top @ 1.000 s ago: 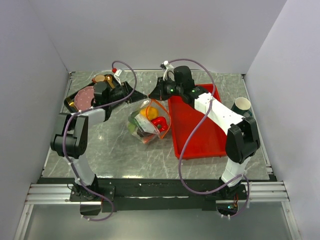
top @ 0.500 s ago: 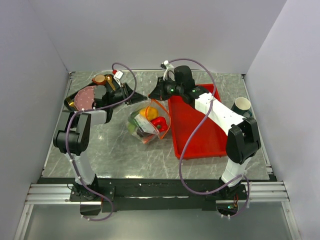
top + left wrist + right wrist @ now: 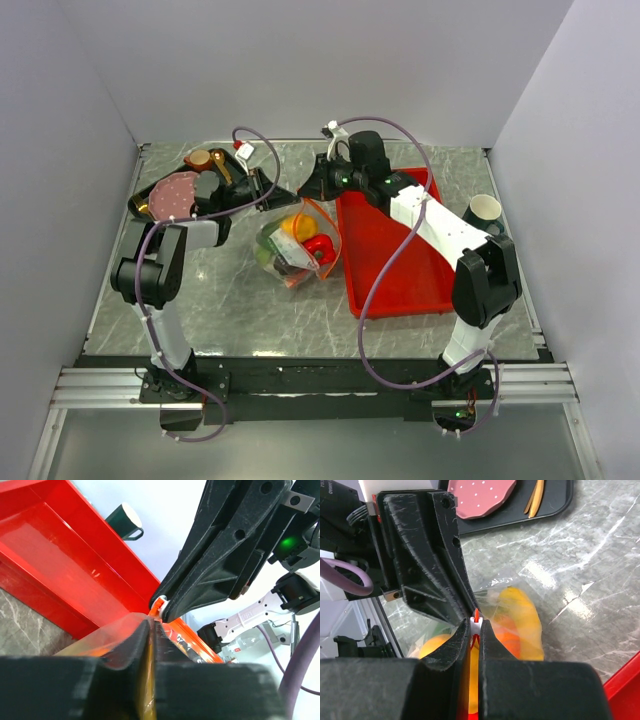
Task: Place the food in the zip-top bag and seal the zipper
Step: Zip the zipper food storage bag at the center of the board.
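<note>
The clear zip-top bag (image 3: 288, 250) lies on the marble table with the food inside, a red piece (image 3: 318, 243) and a yellow fruit (image 3: 522, 612) among it. Its orange-red zipper (image 3: 334, 240) curves open along the right side. At the bag's far corner the two grippers meet tip to tip. My left gripper (image 3: 276, 192) (image 3: 150, 628) is shut on the end of the orange-red zipper strip. My right gripper (image 3: 303, 189) (image 3: 476, 626) is shut on the zipper's end, where a white tab (image 3: 475, 623) shows between its fingers.
A red tray (image 3: 396, 262) lies right of the bag. A dark green cup (image 3: 484, 211) stands at the far right. A black tray (image 3: 141, 207) at the back left holds a pink plate (image 3: 170, 190) and utensils. Purple cables loop over both arms.
My left gripper has moved right to the bag's far corner and closed on the end of its zipper strip. The right arm and the bag have stayed put.
</note>
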Motion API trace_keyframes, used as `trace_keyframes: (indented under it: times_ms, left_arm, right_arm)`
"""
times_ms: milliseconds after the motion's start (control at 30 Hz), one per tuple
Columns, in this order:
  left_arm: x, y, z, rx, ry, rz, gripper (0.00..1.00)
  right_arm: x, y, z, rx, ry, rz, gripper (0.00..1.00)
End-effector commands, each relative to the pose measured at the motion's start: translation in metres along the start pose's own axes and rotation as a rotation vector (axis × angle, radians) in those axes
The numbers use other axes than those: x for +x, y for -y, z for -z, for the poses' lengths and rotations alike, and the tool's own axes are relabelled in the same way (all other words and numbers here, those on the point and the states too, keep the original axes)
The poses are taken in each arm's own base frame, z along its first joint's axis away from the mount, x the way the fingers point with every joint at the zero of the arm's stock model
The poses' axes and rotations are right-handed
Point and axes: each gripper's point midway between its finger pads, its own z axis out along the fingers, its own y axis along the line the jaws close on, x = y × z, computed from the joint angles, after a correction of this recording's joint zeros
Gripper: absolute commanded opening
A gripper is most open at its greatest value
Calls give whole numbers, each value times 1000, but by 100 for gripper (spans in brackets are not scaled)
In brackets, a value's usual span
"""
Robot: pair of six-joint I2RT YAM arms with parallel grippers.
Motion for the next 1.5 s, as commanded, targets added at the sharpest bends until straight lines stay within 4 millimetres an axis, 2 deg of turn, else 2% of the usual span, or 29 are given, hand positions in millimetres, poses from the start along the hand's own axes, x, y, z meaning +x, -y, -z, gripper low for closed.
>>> trace_keyframes:
  times_ms: [0, 300, 500, 933, 1067, 1467]
  left_arm:
    - [-9, 8, -6, 33, 1, -58, 2]
    - [-32, 3, -7, -59, 68, -89, 1]
    - [-53, -7, 5, -144, 140, -89, 1]
    - [-66, -6, 16, -159, 203, -80, 1]
    - [-69, -5, 19, -180, 219, -84, 1]
    - [-79, -23, 28, -296, 254, -84, 1]
  right_arm:
    - [-37, -27, 18, -52, 92, 65, 2]
    - [-21, -24, 21, -29, 51, 48, 2]
    - [-10, -25, 27, 13, 38, 48, 3]
    - [6, -18, 36, 103, 17, 64, 2]
    - [5, -22, 42, 102, 25, 61, 2]
    - [3, -33, 64, 109, 66, 48, 2]
